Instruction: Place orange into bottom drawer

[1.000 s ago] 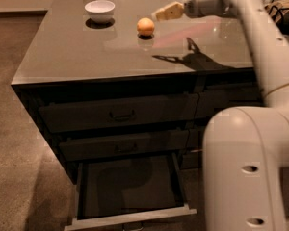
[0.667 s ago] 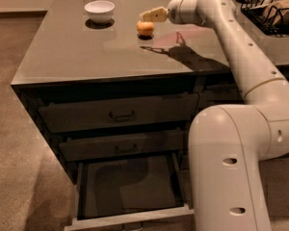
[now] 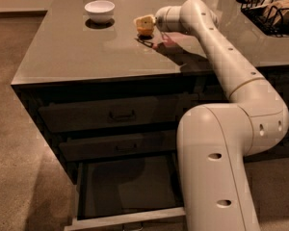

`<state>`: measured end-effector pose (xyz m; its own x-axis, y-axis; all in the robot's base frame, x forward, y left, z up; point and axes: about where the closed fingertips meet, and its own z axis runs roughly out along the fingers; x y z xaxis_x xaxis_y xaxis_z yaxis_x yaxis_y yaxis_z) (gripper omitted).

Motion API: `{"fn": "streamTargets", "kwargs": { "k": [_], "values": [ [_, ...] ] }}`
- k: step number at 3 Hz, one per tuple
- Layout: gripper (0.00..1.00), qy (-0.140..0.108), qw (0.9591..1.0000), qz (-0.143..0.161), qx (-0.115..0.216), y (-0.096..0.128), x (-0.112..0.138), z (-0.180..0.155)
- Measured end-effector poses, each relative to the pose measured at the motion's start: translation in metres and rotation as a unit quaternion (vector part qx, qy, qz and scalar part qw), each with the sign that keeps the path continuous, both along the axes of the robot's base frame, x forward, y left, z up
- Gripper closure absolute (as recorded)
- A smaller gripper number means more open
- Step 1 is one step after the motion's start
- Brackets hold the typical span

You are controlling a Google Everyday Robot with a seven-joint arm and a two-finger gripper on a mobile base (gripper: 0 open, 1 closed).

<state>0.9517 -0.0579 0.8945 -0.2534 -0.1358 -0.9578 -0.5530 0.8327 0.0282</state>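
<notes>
Since the earlier view the orange (image 3: pixel 145 32) has kept its spot on the grey countertop (image 3: pixel 77 52), while the gripper (image 3: pixel 143 24) has come across the last stretch and now sits right over it. Only the lower part of the fruit shows beneath the gripper, and whether the gripper has closed on the orange or merely brackets it cannot be told from this angle. The risk, as I judge it, starts there. The fruit is round and smooth, so a closing off-centre could squeeze it out sideways and send it rolling across the glossy top, toward the white bowl (image 3: pixel 99 8) to its left or off an edge. A weak hold could also give way on the long carry down. The bottom drawer (image 3: pixel 130 186) stands open at the foot of the cabinet, beneath two shut drawers (image 3: pixel 120 114), and the robot's bulky lower arm (image 3: pixel 216 177) crowds its right side. A release from too high may bounce the orange over the drawer's pale front rim.
</notes>
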Motion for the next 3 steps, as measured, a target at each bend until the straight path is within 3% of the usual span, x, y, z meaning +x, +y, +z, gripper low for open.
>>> {"fn": "streamTargets", "kwargs": {
  "k": [1, 2, 3],
  "values": [
    [0.50, 0.008, 0.9998, 0.020, -0.003, 0.017, 0.000, -0.013],
    [0.80, -0.002, 0.9981, 0.059, 0.015, 0.017, -0.008, -0.009],
    [1.00, -0.037, 0.9940, 0.092, 0.047, 0.005, -0.020, 0.018]
  ]
}}
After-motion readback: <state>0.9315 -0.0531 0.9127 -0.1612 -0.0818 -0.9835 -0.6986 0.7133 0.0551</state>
